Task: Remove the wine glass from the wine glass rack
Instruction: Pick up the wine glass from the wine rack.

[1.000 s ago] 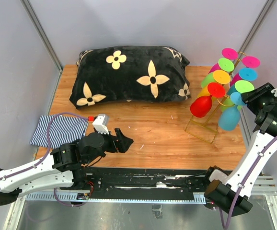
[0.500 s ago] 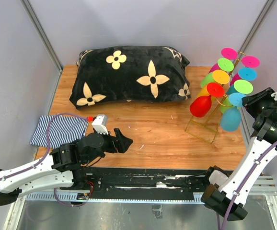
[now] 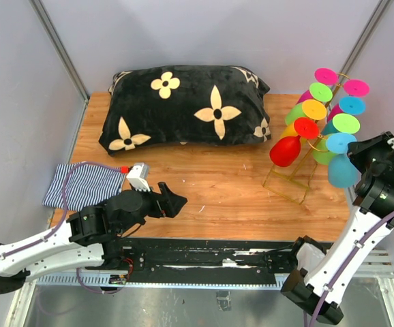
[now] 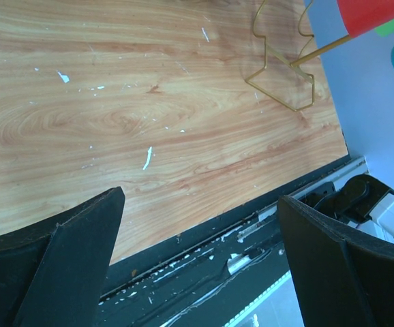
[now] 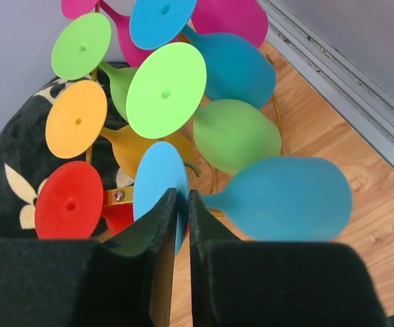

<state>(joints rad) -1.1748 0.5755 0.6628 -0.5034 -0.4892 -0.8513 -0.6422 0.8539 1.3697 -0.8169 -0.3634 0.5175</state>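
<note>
The gold wire wine glass rack (image 3: 287, 185) stands at the table's right side and holds several coloured glasses hanging bowl-down. My right gripper (image 3: 358, 151) is shut on the round foot of a light-blue wine glass (image 3: 343, 171) at the near end of the rack's right rail. In the right wrist view the fingers (image 5: 182, 194) pinch that blue foot (image 5: 157, 184), and the blue bowl (image 5: 285, 197) sticks out to the right. My left gripper (image 3: 176, 202) is open and empty, well above the near left part of the table; its view (image 4: 200, 197) shows the rack's base (image 4: 282, 75).
Red (image 3: 285, 150), orange (image 3: 315, 109), green (image 3: 345, 123), teal (image 3: 352, 105) and pink (image 3: 326, 75) glasses hang on the rack. A black flowered pillow (image 3: 183, 105) lies at the back. A striped cloth (image 3: 84, 185) lies at the left. The right wall rail (image 5: 340, 75) runs close by.
My right gripper has drawn the light-blue glass a little right and toward the near edge, away from the other glasses. The left arm has shifted only slightly.
</note>
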